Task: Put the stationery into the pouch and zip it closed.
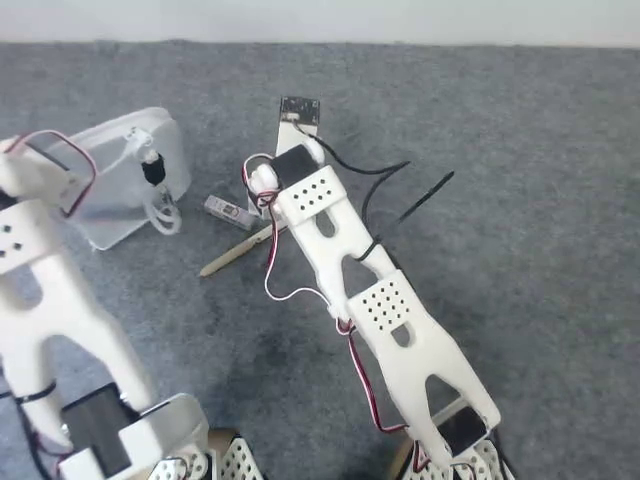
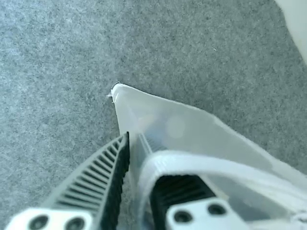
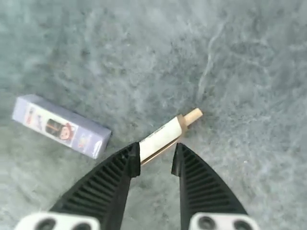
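Observation:
A translucent pouch lies on the grey carpet at the back left. My left gripper is at its near left edge. In the left wrist view the left gripper is shut on the rim of the pouch, which drapes over one finger. A pencil lies slanted on the carpet in the middle, with a small lilac box just behind it. My right gripper is open low over the pencil, a finger on each side of its upper end. The box lies beside it.
A thin black cable trails across the carpet to the right of the right arm. Red and white wires loop along that arm. Bare carpet stretches to the right and along the back.

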Robot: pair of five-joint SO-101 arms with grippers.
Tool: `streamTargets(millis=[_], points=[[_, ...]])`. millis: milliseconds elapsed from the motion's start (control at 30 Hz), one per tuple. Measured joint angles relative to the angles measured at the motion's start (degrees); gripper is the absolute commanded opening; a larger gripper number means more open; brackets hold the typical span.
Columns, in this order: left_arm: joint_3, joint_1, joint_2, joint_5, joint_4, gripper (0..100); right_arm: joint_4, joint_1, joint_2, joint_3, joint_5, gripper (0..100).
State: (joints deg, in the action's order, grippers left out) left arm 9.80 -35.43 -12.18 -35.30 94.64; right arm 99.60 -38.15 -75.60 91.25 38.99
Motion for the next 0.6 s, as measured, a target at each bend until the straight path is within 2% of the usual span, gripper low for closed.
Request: streamTargets(millis=[600], points=[[0.00, -0.09, 0.00, 0.00, 0.00, 1, -3.78, 0.09, -3.96, 0.35, 0.18, 11.7]])
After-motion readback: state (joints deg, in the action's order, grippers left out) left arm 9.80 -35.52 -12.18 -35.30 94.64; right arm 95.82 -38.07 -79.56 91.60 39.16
